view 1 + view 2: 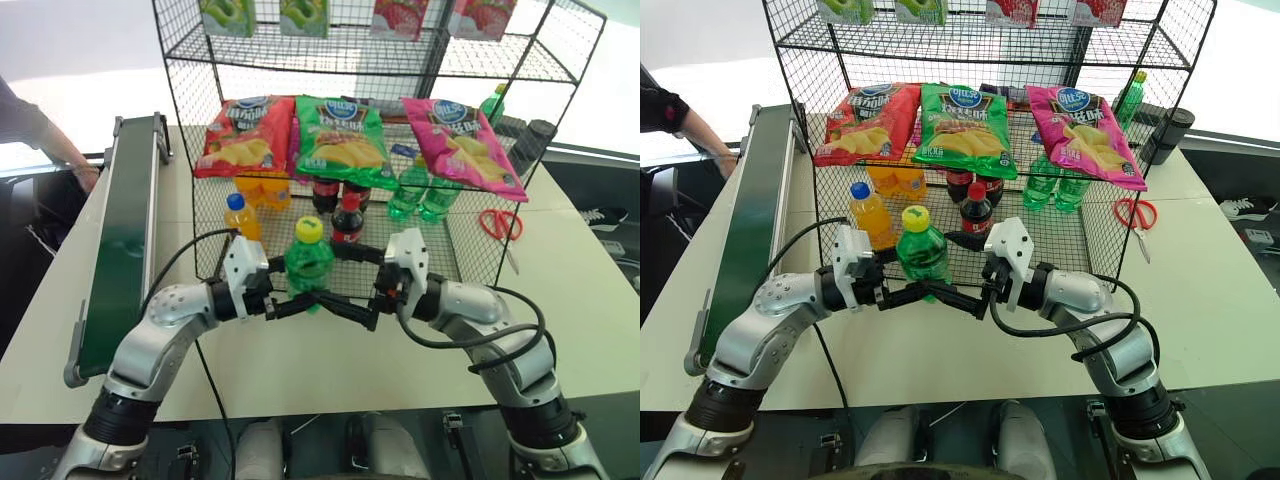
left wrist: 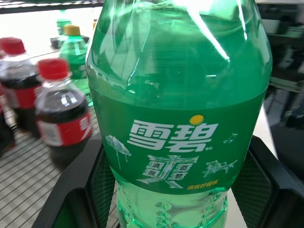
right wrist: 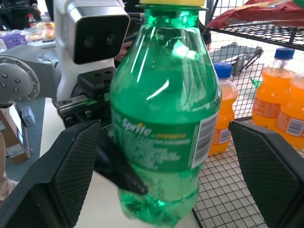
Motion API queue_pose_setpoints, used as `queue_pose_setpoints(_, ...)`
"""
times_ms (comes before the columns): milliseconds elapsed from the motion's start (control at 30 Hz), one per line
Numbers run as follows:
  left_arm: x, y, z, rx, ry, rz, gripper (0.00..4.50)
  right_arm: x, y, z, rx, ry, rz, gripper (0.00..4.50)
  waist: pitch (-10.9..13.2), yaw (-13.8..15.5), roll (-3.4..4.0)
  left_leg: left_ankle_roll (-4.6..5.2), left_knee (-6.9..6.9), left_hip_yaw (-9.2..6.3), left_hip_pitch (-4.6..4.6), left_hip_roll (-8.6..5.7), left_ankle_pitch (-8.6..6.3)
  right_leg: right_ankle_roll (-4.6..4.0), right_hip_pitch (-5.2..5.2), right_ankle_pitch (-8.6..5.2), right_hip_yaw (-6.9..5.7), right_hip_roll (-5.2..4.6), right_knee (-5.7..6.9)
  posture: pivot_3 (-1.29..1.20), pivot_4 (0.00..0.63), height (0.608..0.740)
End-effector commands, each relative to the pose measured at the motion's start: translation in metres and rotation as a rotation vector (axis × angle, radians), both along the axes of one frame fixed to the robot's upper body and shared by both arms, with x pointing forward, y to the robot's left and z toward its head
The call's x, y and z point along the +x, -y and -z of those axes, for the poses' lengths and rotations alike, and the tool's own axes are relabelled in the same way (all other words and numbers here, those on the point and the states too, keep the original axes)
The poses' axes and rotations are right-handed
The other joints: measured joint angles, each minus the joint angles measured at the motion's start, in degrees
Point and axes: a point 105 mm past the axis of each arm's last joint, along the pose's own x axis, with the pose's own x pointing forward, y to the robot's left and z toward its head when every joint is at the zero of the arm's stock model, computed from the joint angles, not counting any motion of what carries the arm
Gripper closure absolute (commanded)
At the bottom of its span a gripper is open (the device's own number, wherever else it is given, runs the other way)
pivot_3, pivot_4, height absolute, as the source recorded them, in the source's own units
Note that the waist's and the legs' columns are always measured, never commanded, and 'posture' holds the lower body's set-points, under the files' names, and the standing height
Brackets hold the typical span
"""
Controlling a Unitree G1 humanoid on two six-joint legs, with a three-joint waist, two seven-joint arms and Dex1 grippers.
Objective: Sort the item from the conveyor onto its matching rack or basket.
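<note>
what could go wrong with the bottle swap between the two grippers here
The left gripper is shut on the green bottle low on its body, so the tall bottle could tip. The right gripper is open around it with its pads clear; closing off-centre might knock it loose. Close behind stand the orange bottle and cola bottle on the rack's wire tier; a swing could topple them.

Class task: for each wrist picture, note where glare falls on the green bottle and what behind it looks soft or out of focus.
Left wrist view: white streaks of glare cross the green bottle's shoulder; the cola bottles behind look soft. Right wrist view: small bright glints sit on the bottle's upper body; the orange bottles and the left gripper beyond are slightly blurred.
</note>
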Motion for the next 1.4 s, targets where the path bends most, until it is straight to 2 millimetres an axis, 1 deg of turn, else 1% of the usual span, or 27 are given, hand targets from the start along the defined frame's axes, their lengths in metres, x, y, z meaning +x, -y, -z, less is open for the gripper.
queue_pose_setpoints(33, -0.001, 0.007, -0.015, -0.012, 0.095, 0.045, 1.68, -0.007, -0.004, -0.011, 0.034, 0.038, -0.017, 0.0, 0.0, 0.0, 0.0, 0.0, 0.0, 0.0, 0.0, 0.0, 0.0, 0.0, 0.0, 0.0, 0.0, 0.0, 0.0, 0.0, 0.15, 0.736)
queue_pose_setpoints(167, 0.0, 0.01, -0.015, -0.011, 0.107, 0.048, 1.68, -0.008, -0.005, -0.01, 0.041, 0.026, -0.02, 0.0, 0.0, 0.0, 0.0, 0.0, 0.0, 0.0, 0.0, 0.01, 0.0, -0.01, 0.0, 0.0, 0.0, 0.0, 0.0, 0.0, 0.15, 0.736)
queue_pose_setpoints(267, 0.001, 0.011, -0.015, -0.012, 0.113, 0.046, 1.68, -0.009, -0.006, -0.009, 0.047, 0.014, -0.025, 0.86, 0.0, 0.0, 0.0, 0.0, 0.0, -0.01, 0.0, 0.01, 0.0, 0.0, 0.0, 0.0, 0.0, 0.0, 0.0, 0.0, 0.15, 0.736)
queue_pose_setpoints(300, 0.001, 0.011, -0.015, -0.011, 0.115, 0.046, 1.68, -0.009, -0.006, -0.009, 0.049, 0.012, -0.026, 1.31, 0.0, 0.0, 0.0, 0.0, 0.0, -0.01, 0.0, 0.02, 0.0, 0.0, 0.0, 0.01, 0.0, 0.0, 0.0, 0.0, 0.15, 0.736)
queue_pose_setpoints(333, 0.0, 0.012, -0.015, -0.01, 0.116, 0.046, 1.68, -0.009, -0.006, -0.009, 0.049, 0.01, -0.027, 1.6, 0.0, 0.0, 0.0, 0.0, 0.0, -0.01, 0.0, 0.02, 0.0, 0.0, 0.0, 0.01, 0.0, -0.01, 0.0, 0.0, 0.15, 0.736)
queue_pose_setpoints(467, -0.001, 0.012, -0.013, -0.003, 0.113, 0.047, 1.68, -0.009, -0.007, -0.009, 0.048, 0.01, -0.028, 1.62, 0.0, 0.0, 0.0, 0.0, 0.0, -0.01, 0.0, 0.03, 0.0, 0.0, 0.0, 0.0, 0.0, -0.01, 0.01, 0.0, 0.15, 0.736)
queue_pose_setpoints(533, -0.003, 0.012, -0.01, -0.001, 0.083, 0.056, 1.68, -0.009, -0.007, -0.009, 0.048, 0.011, -0.027, 1.62, 0.0, 0.0, 0.0, 0.0, 0.0, -0.01, 0.0, 0.02, 0.0, 0.0, 0.0, 0.0, 0.0, -0.01, 0.01, 0.0, 0.15, 0.736)
queue_pose_setpoints(600, -0.004, 0.011, -0.009, 0.0, 0.069, 0.057, 0.65, -0.008, -0.007, -0.009, 0.051, 0.014, -0.022, 1.62, 0.0, 0.0, 0.0, 0.0, 0.0, -0.01, 0.0, 0.03, 0.0, 0.0, 0.01, 0.01, 0.0, -0.01, 0.01, 0.0, 0.15, 0.736)
queue_pose_setpoints(633, -0.003, 0.01, -0.009, 0.007, 0.082, 0.039, 0.21, -0.007, -0.006, -0.01, 0.056, 0.016, -0.013, 1.62, 0.0, 0.0, 0.0, 0.0, 0.0, -0.01, 0.0, 0.02, 0.0, 0.0, 0.01, 0.01, 0.0, -0.01, 0.0, 0.0, 0.15, 0.736)
queue_pose_setpoints(667, -0.002, 0.009, -0.008, 0.013, 0.09, 0.024, 0.09, -0.006, -0.005, -0.01, 0.06, 0.019, -0.003, 1.62, 0.0, 0.0, 0.0, 0.0, 0.0, -0.01, 0.0, 0.02, 0.0, 0.0, 0.0, 0.01, 0.0, -0.01, 0.01, 0.0, 0.15, 0.736)
queue_pose_setpoints(733, -0.001, 0.006, -0.004, 0.03, 0.086, 0.002, 0.09, -0.002, -0.002, -0.012, 0.065, 0.03, 0.025, 1.62, 0.0, 0.0, 0.0, 0.0, 0.0, -0.01, 0.01, 0.03, 0.0, 0.0, 0.01, 0.01, 0.0, -0.01, 0.01, 0.0, 0.15, 0.736)
queue_pose_setpoints(800, -0.002, -0.002, 0.006, 0.051, 0.047, -0.033, 0.09, 0.004, 0.004, -0.014, 0.077, 0.043, 0.076, 1.62, 0.0, -0.1, 0.0, 0.0, 0.0, -0.01, 0.02, 0.03, 0.0, 0.0, 0.01, 0.01, 0.01, -0.01, 0.01, 0.0, 0.15, 0.736)
queue_pose_setpoints(867, -0.004, -0.01, 0.014, 0.058, 0.021, -0.071, 0.09, 0.01, 0.013, -0.016, 0.086, 0.054, 0.138, 1.62, 0.0, -0.1, 0.01, 0.0, 0.0, -0.01, 0.02, 0.05, 0.0, 0.0, 0.0, 0.01, 0.02, -0.01, 0.02, 0.0, 0.15, 0.736)
queue_pose_setpoints(967, -0.009, -0.028, 0.026, 0.072, -0.009, -0.149, 0.09, 0.023, 0.039, -0.015, 0.084, 0.067, 0.281, 1.62, 0.0, 0.0, 0.02, 0.0, 0.0, -0.02, 0.01, 0.08, 0.0, 0.0, 0.0, 0.01, 0.01, -0.03, 0.01, 0.0, 0.15, 0.736)
queue_pose_setpoints(1033, -0.01, -0.038, 0.031, 0.076, -0.01, -0.212, 0.09, 0.032, 0.058, -0.007, 0.044, 0.075, 0.384, 1.62, 0.0, 0.1, 0.02, 0.0, 0.0, -0.01, 0.01, 0.09, 0.0, 0.0, 0.0, 0.01, 0.02, -0.08, 0.01, 0.0, 0.15, 0.736)
queue_pose_setpoints(1133, -0.011, -0.048, 0.027, 0.043, -0.012, -0.288, 0.09, 0.045, 0.088, 0.011, -0.014, 0.047, 0.542, 1.62, 0.0, 0.1, 0.03, 0.0, 0.0, -0.01, 0.0, 0.04, 0.0, 0.0, 0.01, 0.0, 0.0, -0.19, 0.0, 0.0, 0.15, 0.736)
queue_pose_setpoints(1267, -0.011, -0.049, 0.022, 0.044, 0.008, -0.32, 0.09, 0.063, 0.12, 0.032, -0.052, 0.035, 0.748, 1.62, 0.0, 0.0, 0.11, 0.0, 0.0, 0.03, 0.01, 0.02, 0.0, 0.0, 0.01, 0.0, 0.01, -0.22, 0.01, 0.0, 0.15, 0.736)
queue_pose_setpoints(1400, -0.01, -0.042, 0.016, 0.032, 0.034, -0.32, 0.09, 0.08, 0.137, 0.044, -0.051, 0.053, 0.894, 1.62, 0.1, -0.3, 0.2, 0.0, -0.01, 0.07, 0.03, 0.03, 0.0, 0.01, -0.02, 0.01, 0.04, -0.14, 0.08, 0.0, 0.15, 0.736)
